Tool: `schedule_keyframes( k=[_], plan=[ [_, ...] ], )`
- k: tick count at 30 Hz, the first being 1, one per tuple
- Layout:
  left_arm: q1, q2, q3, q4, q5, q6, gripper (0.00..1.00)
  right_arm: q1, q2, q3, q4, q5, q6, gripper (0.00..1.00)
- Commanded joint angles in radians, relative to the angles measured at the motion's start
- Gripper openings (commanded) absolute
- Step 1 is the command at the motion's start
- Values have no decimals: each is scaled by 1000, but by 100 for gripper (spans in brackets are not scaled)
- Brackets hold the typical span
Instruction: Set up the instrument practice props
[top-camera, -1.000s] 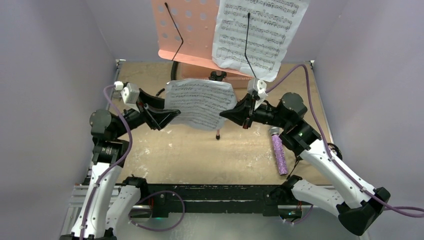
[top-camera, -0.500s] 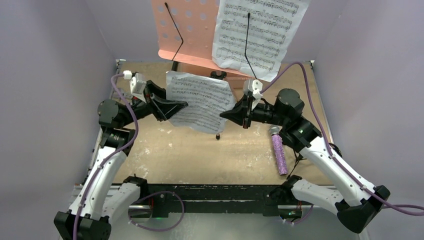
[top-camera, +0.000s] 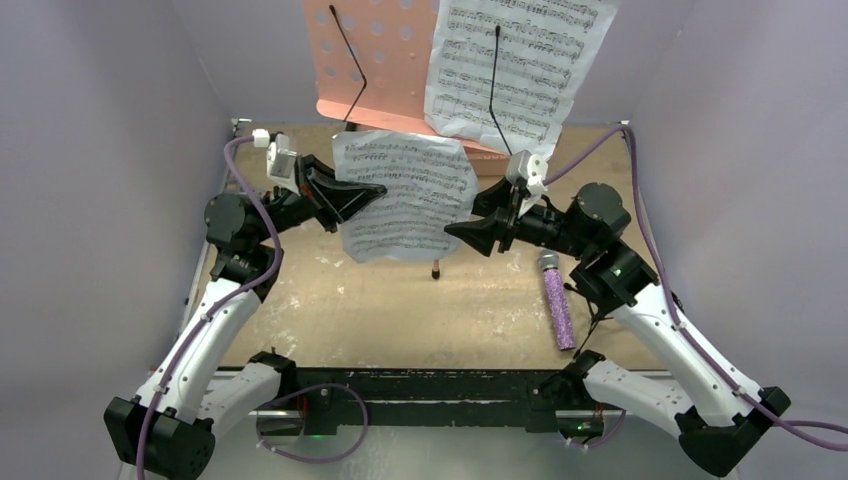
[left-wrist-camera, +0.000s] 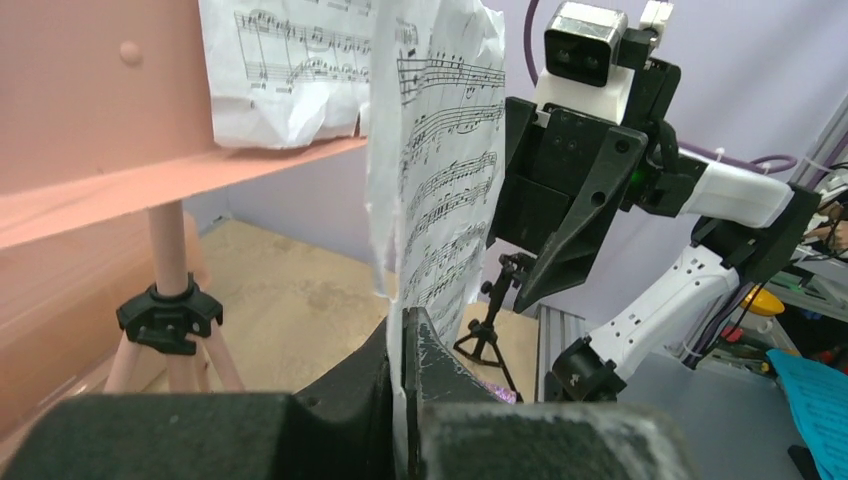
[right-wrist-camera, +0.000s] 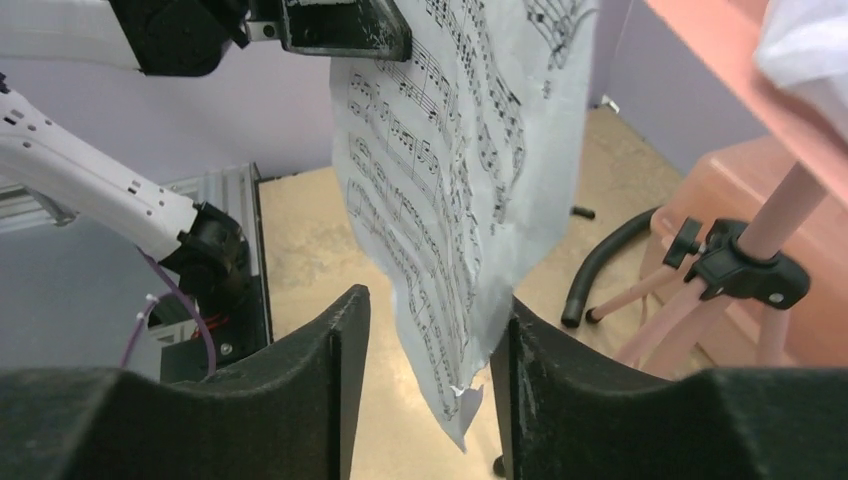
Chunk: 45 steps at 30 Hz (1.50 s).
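Left gripper (top-camera: 378, 190) pinches the sheet-music page (top-camera: 405, 200) by one side edge (limp, likely tear-prone, best held at margins); right gripper (top-camera: 455, 229) straddles the other, spread

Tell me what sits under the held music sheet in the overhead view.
Only one leg tip of the pink music stand pokes out below the sheet; the sheet covers the rest of that leg.
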<state>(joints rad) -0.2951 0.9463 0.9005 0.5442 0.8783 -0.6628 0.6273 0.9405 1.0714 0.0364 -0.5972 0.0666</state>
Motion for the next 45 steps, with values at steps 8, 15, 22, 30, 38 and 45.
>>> schedule_keyframes(
  k=[8,15,22,30,38,45],
  plan=[
    [-4,-15,41,217,-35,-149,0,-3,-1,8,146,-10,85,54],
    [-13,2,37,305,-51,-216,0,-2,32,47,214,-28,125,50],
    [-25,6,35,307,-52,-220,0,-3,47,75,269,-43,179,22],
    [-27,-5,23,263,-77,-209,39,-3,46,113,244,-29,168,0],
    [-27,-75,48,-114,-178,7,91,-3,49,189,217,20,174,0],
    [-28,-166,6,-382,-382,105,93,-1,56,274,190,102,189,0]
  ],
)
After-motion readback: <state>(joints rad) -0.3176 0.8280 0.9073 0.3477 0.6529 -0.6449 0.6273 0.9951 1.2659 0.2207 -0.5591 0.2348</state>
